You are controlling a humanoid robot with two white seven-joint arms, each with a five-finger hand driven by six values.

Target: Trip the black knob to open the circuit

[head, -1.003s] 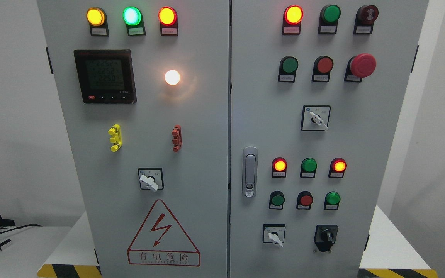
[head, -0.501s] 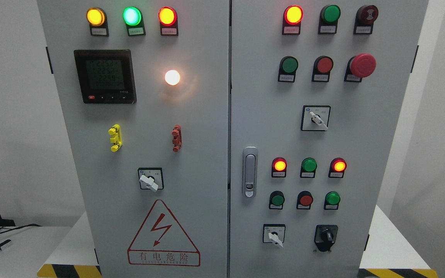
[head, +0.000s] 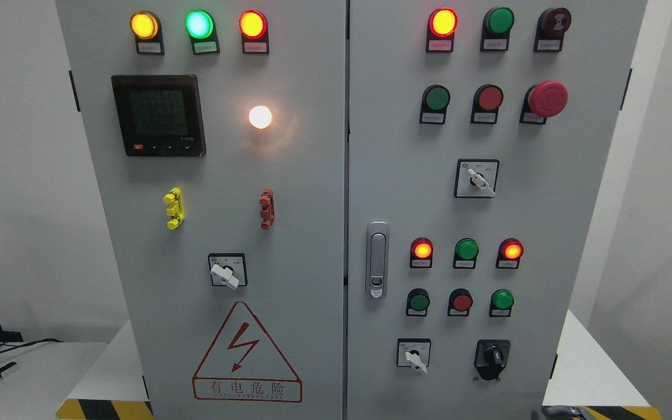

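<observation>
The black knob [head: 492,356] sits on a black plate at the lower right of the grey cabinet's right door [head: 406,175], its handle pointing roughly up. A small grey part of my right hand [head: 559,412] shows at the bottom edge, below and to the right of the knob and well apart from it. Too little of the hand shows to judge its state. My left hand is out of view.
White selector switches [head: 413,354] [head: 478,178] [head: 226,270], lit lamps, push buttons and a red mushroom button [head: 548,98] cover both doors. A door latch [head: 377,259] sits near the centre seam. White tables with yellow-black edge tape [head: 102,408] flank the cabinet.
A grey part of my right hand has come into view at the bottom right edge. The meter's digits have changed. Nothing else on the panel differs.
</observation>
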